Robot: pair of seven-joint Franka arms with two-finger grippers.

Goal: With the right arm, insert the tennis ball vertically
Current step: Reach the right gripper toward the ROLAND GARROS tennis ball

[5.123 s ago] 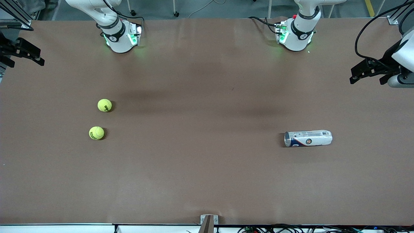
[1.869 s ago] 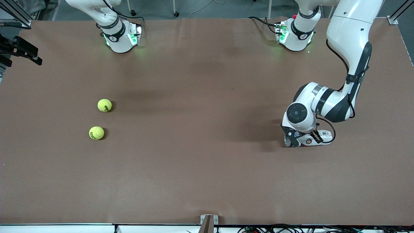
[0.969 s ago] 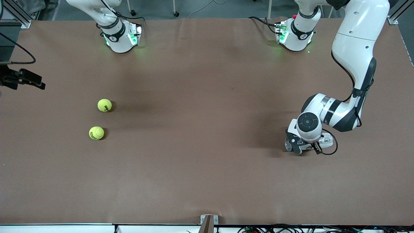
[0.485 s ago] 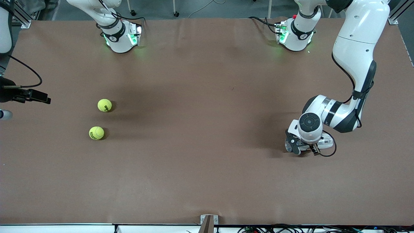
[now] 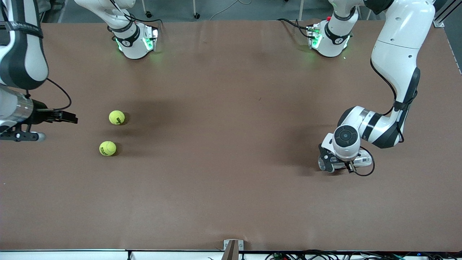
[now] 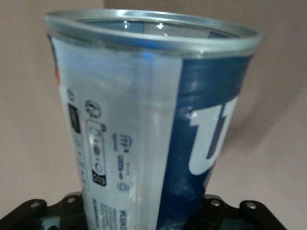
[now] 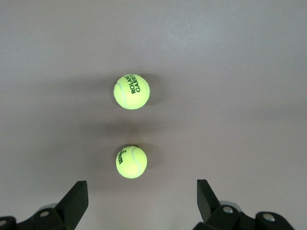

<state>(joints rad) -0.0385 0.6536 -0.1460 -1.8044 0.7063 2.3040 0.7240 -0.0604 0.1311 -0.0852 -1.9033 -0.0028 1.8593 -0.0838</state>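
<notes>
Your right gripper (image 5: 66, 117) hangs over the bench (image 5: 231, 144) at the right arm's end, jaws spread wide, near the 2 tennis balls (image 5: 116, 117) (image 5: 107, 148). Descend off-centre and a ball could roll away. The 2 lie close, so 1 finger may nudge the other ball. The left gripper (image 5: 334, 164) pinches the can (image 5: 362, 159) at the left arm's end, with open bench between.

Right claw (image 5: 68, 117) now closer to the tennis balls (image 5: 116, 117).

The left tool (image 5: 334, 164) and arm cover most of the can (image 5: 364, 160) in the front view. The can's (image 6: 153, 124) base is cut off in the left wrist view. The right tool's (image 7: 141, 199) finger bases are cut off in the right wrist view.
</notes>
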